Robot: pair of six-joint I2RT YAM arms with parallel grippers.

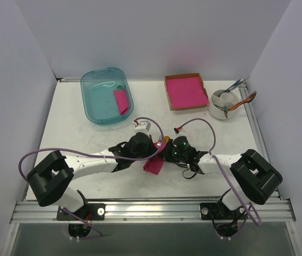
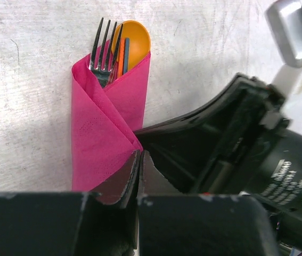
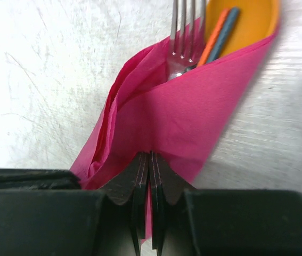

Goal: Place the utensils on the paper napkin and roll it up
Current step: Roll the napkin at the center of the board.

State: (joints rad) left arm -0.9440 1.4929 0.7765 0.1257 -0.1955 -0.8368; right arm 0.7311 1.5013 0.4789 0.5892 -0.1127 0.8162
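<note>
Left gripper [image 2: 140,160], seen in the left wrist view, with its two fingers brought fully together, the tips resting against the lower edge of the overlapped flap of the paper napkin [image 2: 100,133]; whether a layer of paper is pinched there cannot be told. Right gripper [image 3: 151,160], seen in the right wrist view, slightly open and opening, a thin sliver of pink paper being visible between its pads. Both grippers are shown meeting over the bundle near the middle of the table [image 1: 76,133], towards its near edge. The napkin is folded lengthwise into a narrow pocket, one side laid across the other, with its top end open. The fork [image 2: 103,50] and the orange spoon [image 2: 135,37] are enclosed side by side, only the tines, the round bowl and two thin sticks, one orange and one blue, projecting beyond the paper; the handles are hidden inside. The bottom end of the bundle shows below the grippers. Placement of the utensils is judged complete and the wrapping well advanced; what is left appears to be a final tightening or tucking of the outer flap, followed by release. Well apart, along the far side, a teal bin [image 1: 84,85], a cardboard tray [image 1: 168,95] of pink sheets and a white cup [image 1: 217,112] of spare cutlery are seen.
</note>
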